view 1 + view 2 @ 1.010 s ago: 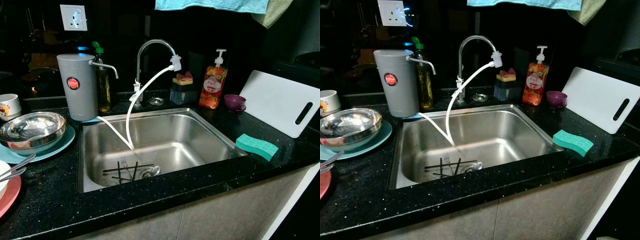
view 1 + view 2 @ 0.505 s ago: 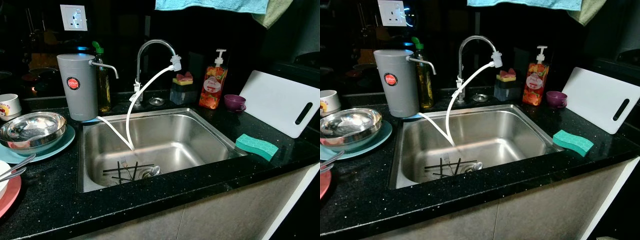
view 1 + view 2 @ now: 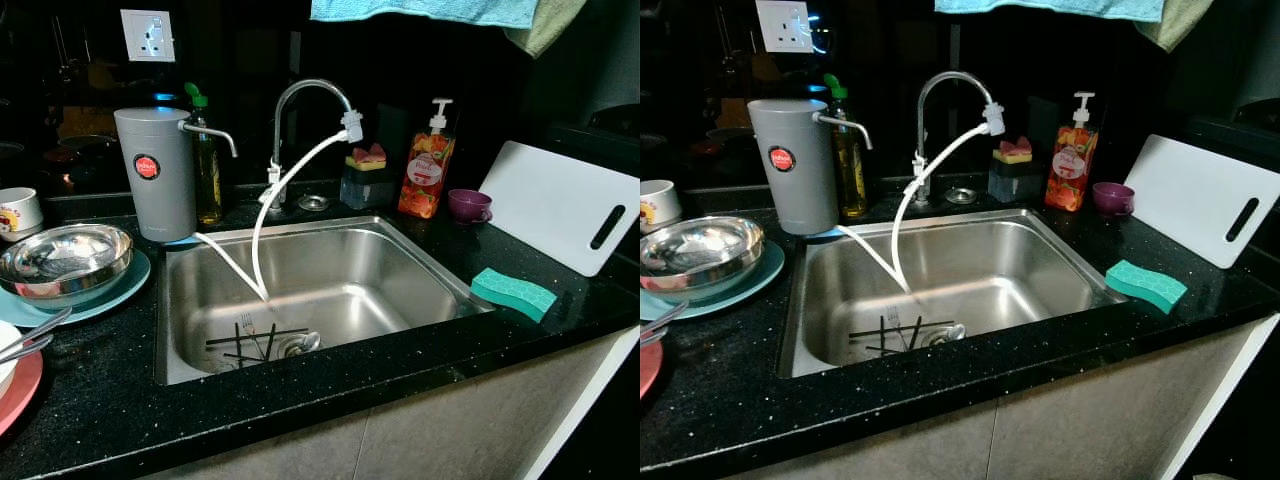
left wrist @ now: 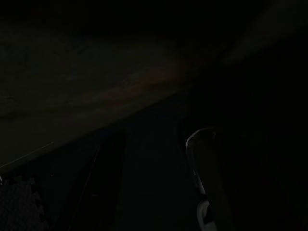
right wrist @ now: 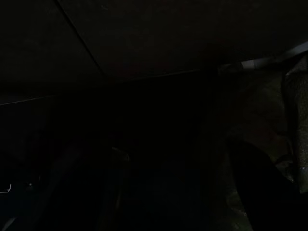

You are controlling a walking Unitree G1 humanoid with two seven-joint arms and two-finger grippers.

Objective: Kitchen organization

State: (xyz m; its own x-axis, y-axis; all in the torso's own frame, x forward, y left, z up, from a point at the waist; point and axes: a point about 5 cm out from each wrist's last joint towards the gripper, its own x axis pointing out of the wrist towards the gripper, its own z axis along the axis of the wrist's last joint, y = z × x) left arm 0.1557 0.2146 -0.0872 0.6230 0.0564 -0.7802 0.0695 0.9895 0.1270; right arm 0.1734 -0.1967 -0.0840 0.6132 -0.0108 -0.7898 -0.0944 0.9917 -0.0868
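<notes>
The cutlery (image 3: 262,342) lies in the sink (image 3: 420,262) near the drain, under the white hose (image 3: 262,215). A reach could catch this hose, or knock the steel bowl (image 3: 62,262) stacked near the surface (image 3: 110,400) edge — open room is at the front. Both wrist views are too dark: whether either gripper is open or holding anything, I cannot tell.

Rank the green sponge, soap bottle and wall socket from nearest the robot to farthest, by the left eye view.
1. green sponge, front right, beside the sink.
2. soap bottle, behind the sink, right.
3. wall socket, back wall, left.
</notes>
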